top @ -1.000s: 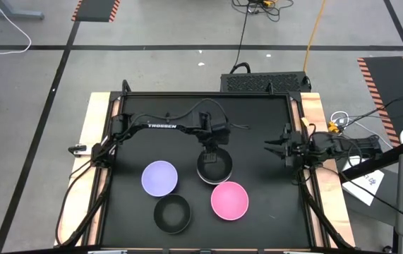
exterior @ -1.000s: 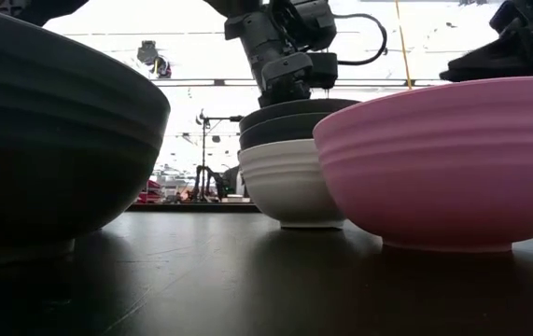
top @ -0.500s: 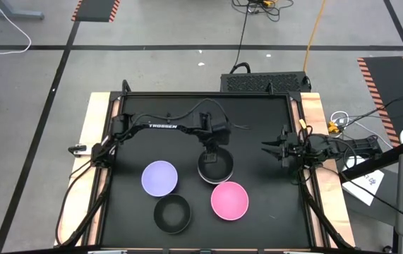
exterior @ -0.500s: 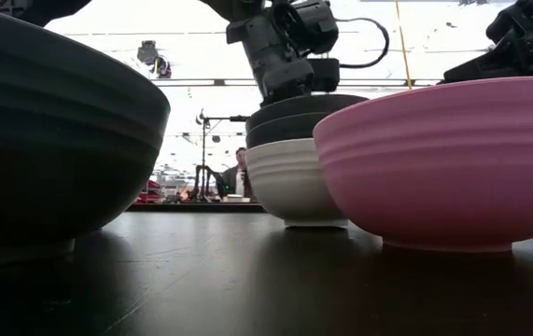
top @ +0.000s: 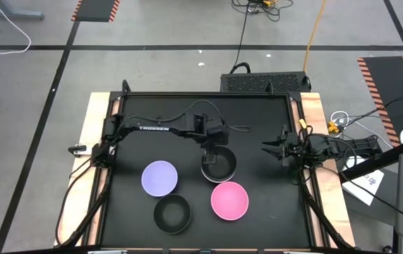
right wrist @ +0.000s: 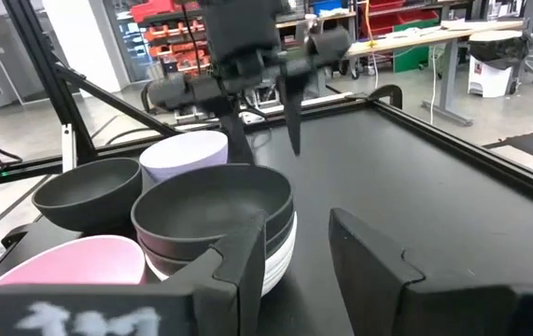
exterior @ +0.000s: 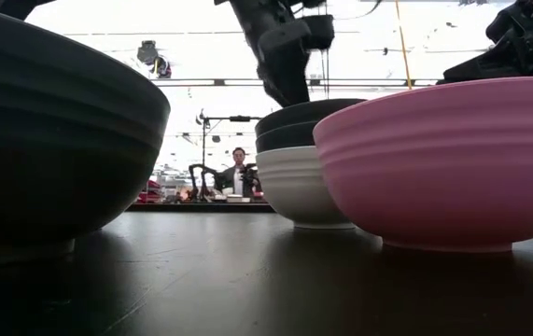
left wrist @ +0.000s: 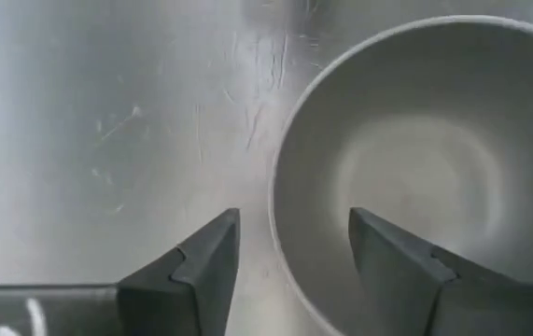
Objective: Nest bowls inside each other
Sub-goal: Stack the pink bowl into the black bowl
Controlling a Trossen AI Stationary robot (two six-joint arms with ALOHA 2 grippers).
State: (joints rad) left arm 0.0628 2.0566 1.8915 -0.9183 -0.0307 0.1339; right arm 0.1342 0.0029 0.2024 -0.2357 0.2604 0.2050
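Observation:
A stack of three bowls (top: 217, 167) stands on the black table, a white bowl (exterior: 313, 187) at the bottom with two black bowls (exterior: 299, 126) nested in it. My left gripper (top: 211, 153) is open above the stack's far left rim (left wrist: 275, 215). A lavender bowl (top: 159, 178), a single black bowl (top: 172, 214) and a pink bowl (top: 229, 200) stand upright on their bases nearer the front. My right gripper (top: 266, 148) is open and empty above the table near its right edge. My left gripper (left wrist: 294, 219) points down astride the top black bowl's rim (left wrist: 273, 201), one finger (left wrist: 378, 247) over the inside and one (left wrist: 212, 252) outside. I cannot tell whether either finger touches the rim.
The table's raised black frame (top: 296, 141) runs close behind my right gripper. Bare table lies at the far left (top: 152, 148) and front right (top: 279, 212). A person (exterior: 239, 173) shows far off in the room beyond the table.
My left gripper has gone up a little from the stack, with its arm drawing back toward the table's left. The stack of three bowls has slid a little toward the table's right edge and stays upright.

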